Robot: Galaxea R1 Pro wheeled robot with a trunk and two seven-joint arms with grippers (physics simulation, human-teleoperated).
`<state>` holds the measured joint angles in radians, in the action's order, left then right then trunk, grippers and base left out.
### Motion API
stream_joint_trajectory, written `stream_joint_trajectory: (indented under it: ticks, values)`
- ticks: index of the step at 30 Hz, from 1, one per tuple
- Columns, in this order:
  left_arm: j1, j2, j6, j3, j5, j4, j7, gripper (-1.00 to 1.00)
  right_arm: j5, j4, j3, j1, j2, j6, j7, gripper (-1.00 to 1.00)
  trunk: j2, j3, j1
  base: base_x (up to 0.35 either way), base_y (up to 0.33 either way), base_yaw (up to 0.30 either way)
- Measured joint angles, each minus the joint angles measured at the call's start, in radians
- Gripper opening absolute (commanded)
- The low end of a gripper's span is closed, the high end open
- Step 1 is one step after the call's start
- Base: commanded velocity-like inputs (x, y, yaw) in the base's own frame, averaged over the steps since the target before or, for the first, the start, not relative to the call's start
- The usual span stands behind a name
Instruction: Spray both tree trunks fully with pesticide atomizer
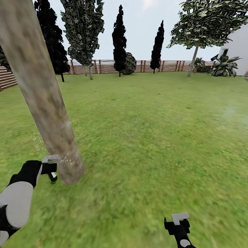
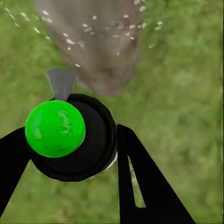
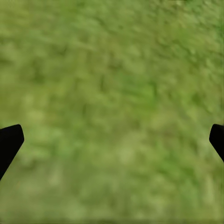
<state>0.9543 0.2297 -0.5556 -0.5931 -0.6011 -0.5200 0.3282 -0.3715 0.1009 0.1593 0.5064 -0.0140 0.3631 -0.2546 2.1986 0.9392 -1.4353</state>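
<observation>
On the garden lawn (image 1: 155, 137), the robot's left gripper (image 2: 70, 154) clamps the pesticide atomizer (image 2: 70, 137), a black-bodied sprayer with a bright green cap and a grey nozzle, its two dark fingers pressed against either side of the body. The nozzle points at the foot of the nearest tree trunk (image 1: 41, 93), a thick, leaning column of mottled beige-grey bark just beside the sprayer. Fine white specks of pesticide (image 2: 70, 41) dot the bark near the base and hang in the air around it; higher up, the trunk looks bare.

The right gripper (image 1: 177, 224) hangs over open grass with its fingers spread wide and nothing between them.

The risk from here, as it appears, is uneven coverage: the spray is gathered low, so the upper bark and the far side of the trunk could be left untreated unless the nozzle is raised and carried round. The sprayer sits very close to the bark, and a sideways sweep could knock it against the trunk and twist it in the grip.

A second pale-trunked tree (image 1: 193, 60) stands well apart, by the wooden fence (image 1: 103, 67).

No brand, label or lettering can be read on the atomizer.
</observation>
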Motion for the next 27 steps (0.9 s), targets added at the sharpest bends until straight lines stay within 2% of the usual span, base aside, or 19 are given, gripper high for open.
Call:
stream_joint_trajectory:
  ticks: [6,8,9,10,11,13,27]
  values:
    - [0.004,0.014,0.003,0.006,-0.008,-0.008,0.023,-1.0,0.0,0.0,0.0,0.0,0.0,0.0,0.001,1.0,0.0,0.0,0.0,0.0,0.0,0.0]
    - [0.009,0.013,-0.001,0.01,-0.007,-0.039,0.073,-1.0,0.0,0.0,0.0,0.0,0.0,0.0,0.001,1.0,0.0,0.0,0.0,0.0,0.0,0.035]
    - [0.009,0.012,-0.002,0.019,-0.009,-0.054,0.082,-1.0,0.0,0.0,0.0,0.0,0.0,0.0,0.0,1.0,0.0,0.0,0.0,0.0,0.0,0.194]
    - [0.008,0.013,-0.006,0.057,-0.007,-0.075,0.093,-1.0,0.0,0.0,0.0,0.0,0.0,0.0,0.0,1.0,0.0,0.0,0.0,0.0,0.0,0.25]
    - [0.002,0.013,-0.006,0.08,-0.01,-0.082,0.096,-1.0,0.0,0.0,0.0,0.0,0.0,0.0,0.0,1.0,0.0,0.0,0.0,0.0,0.0,0.266]
    - [-0.004,0.011,-0.006,0.093,-0.01,-0.086,0.099,-1.0,0.0,0.0,0.0,0.0,0.0,0.0,0.0,1.0,0.0,0.0,0.0,0.049,-0.076,0.112]
    - [-0.006,0.006,-0.015,0.095,-0.012,-0.084,0.097,-1.0,0.002,0.002,0.0,0.0,0.0,0.0,-0.001,1.0,0.0,0.0,0.0,0.066,-0.259,0.003]
